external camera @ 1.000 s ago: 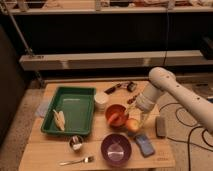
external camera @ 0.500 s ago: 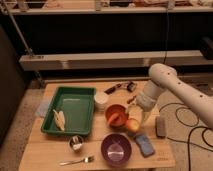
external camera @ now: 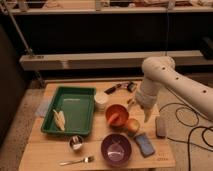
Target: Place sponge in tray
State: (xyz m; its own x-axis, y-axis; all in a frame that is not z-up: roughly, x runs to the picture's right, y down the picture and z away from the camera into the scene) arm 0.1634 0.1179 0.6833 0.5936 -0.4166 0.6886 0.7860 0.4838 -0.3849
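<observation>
Sponge pickup is the step you face. The small blue slab lies flat on the wooden surface near the front edge, just right of the purple bowl and in front of a round red-yellow apple. Your claw hangs behind and above it, beside the orange bowl. Its fingers point down, parted, with nothing between them.

The sponge therefore lies toward the camera from the claw, almost straight ahead, and you would have to come forward and down to reach it. Its long axis runs on a diagonal, back-left to front-right, so I judge a wrist turn is needed to close across the short side.

Don't take the grey block on the right for it. That block looks stiffer and lies apart from the sponge. The sponge looks thin and soft, likely to squash in the grip.

The tray, green plastic with a raised rim, sits well to the left, past both bowls and a white cup. It has 1 pale object lying in it.
</observation>
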